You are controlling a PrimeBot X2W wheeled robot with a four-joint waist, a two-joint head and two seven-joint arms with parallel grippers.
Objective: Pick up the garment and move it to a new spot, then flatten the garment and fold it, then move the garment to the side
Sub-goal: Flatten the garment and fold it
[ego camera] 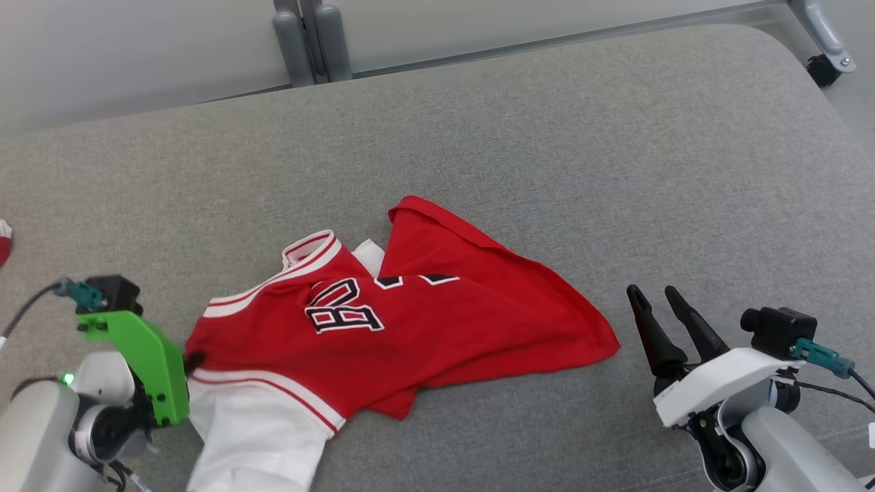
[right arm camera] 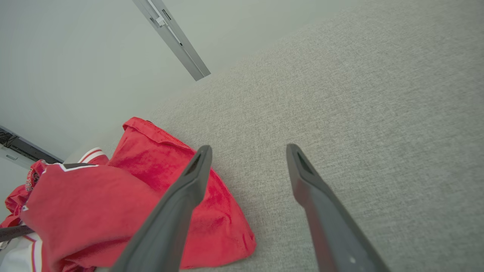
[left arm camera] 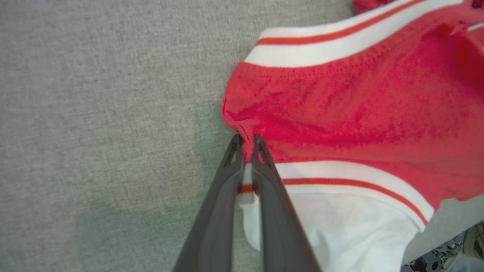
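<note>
Red garment (ego camera: 410,328) edge pinched in left claw (left arm camera: 247,139), right claw (ego camera: 651,292) spread wide just beside it

Bright, even light — faint shadows, slight blur

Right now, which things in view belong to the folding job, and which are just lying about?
For the job: red jersey; left end effector, shut on its edge; right end effector, open, holding nothing.
Lying about: metal frame legs; caster wheel; red-and-white item at the left edge, too cropped to identify.
</note>
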